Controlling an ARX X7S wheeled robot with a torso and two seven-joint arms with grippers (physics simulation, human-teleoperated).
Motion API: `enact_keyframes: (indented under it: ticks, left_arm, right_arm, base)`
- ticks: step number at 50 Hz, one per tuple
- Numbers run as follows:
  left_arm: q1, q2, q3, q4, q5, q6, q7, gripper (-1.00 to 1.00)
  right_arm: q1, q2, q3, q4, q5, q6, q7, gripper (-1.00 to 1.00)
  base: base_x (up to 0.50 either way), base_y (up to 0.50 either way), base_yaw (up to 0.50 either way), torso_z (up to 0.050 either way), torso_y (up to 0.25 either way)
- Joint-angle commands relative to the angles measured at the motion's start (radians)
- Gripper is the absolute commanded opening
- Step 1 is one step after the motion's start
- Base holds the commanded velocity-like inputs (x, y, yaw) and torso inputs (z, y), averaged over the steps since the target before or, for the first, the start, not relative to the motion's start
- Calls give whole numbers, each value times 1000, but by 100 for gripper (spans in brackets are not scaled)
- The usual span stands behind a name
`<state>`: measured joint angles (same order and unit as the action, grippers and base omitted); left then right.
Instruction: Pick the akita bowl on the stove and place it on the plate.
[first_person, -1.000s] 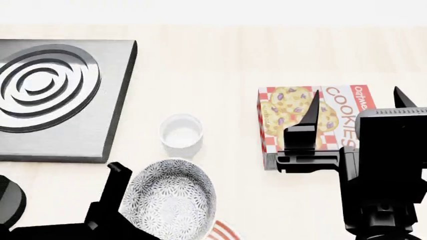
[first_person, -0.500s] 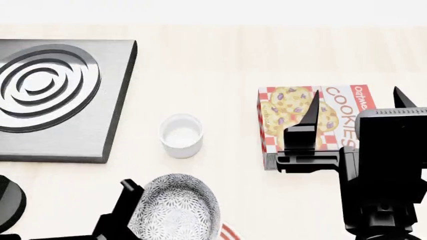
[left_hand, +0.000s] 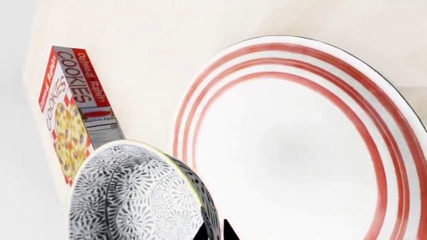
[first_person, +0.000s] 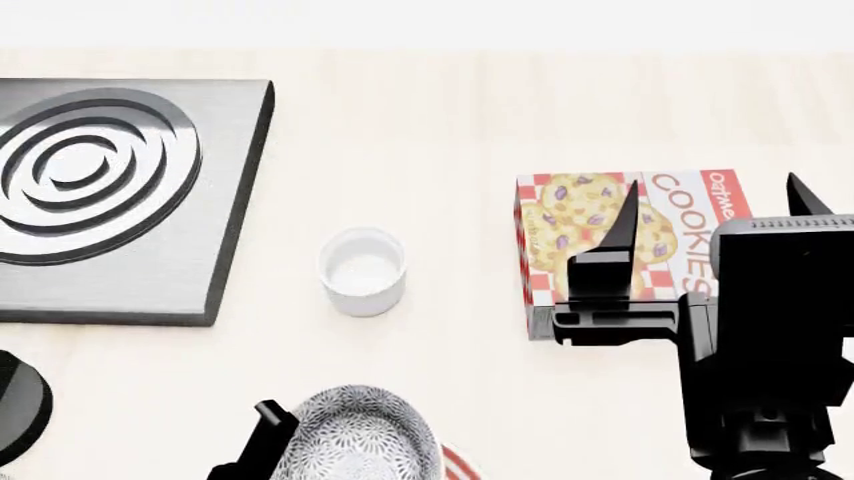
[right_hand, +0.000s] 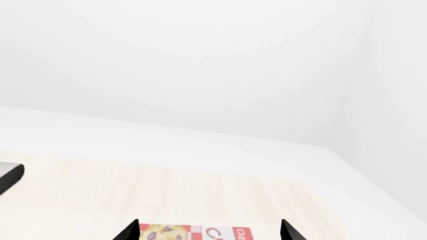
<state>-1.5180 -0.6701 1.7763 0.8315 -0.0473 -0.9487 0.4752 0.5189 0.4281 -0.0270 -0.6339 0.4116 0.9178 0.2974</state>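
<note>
The akita bowl (first_person: 363, 436), black-and-white meshed outside, hangs at the bottom edge of the head view, off the stove (first_person: 114, 190). My left gripper (left_hand: 213, 231) is shut on its rim, one finger on each side of the wall. In the left wrist view the bowl (left_hand: 137, 192) is above the near rim of the white red-ringed plate (left_hand: 300, 150), tilted. Only a sliver of the plate (first_person: 457, 465) shows in the head view. My right gripper (right_hand: 210, 231) is open, held above the cookie box, holding nothing.
A small plain white cup (first_person: 362, 270) stands between the stove and the cookie box (first_person: 627, 235). The right arm (first_person: 747, 330) fills the lower right of the head view. The stove's burner rings carry nothing.
The left gripper has carried the bowl towards the bottom of the head view, over the plate's edge. The right arm has stayed still.
</note>
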Motion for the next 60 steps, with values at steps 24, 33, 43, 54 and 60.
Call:
enact_keyframes:
  ticks: [24, 33, 43, 54, 60]
  left_arm:
    - [79, 10, 48, -28, 46, -1, -54, -100]
    - [100, 8, 65, -42, 55, 9, -68, -100]
    - [113, 10, 71, -52, 61, 14, -78, -100]
    - [130, 16, 77, -68, 66, 24, -88, -100]
    - [136, 19, 78, -73, 67, 25, -92, -100]
  right_arm:
    - [-1, 5, -3, 1, 8, -4, 7, 100]
    - [-1, 7, -4, 1, 10, -5, 9, 100]
    - [-1, 8, -3, -2, 15, -1, 13, 100]
    - [1, 10, -3, -3, 19, 2, 16, 100]
    - [1, 11, -4, 0, 19, -3, 16, 100]
  base:
    - [0, 0, 0, 0, 0]
    - [0, 0, 0, 0, 0]
    - [0, 0, 0, 0, 0]
    - [0, 0, 0, 0, 0]
    - [0, 0, 0, 0, 2]
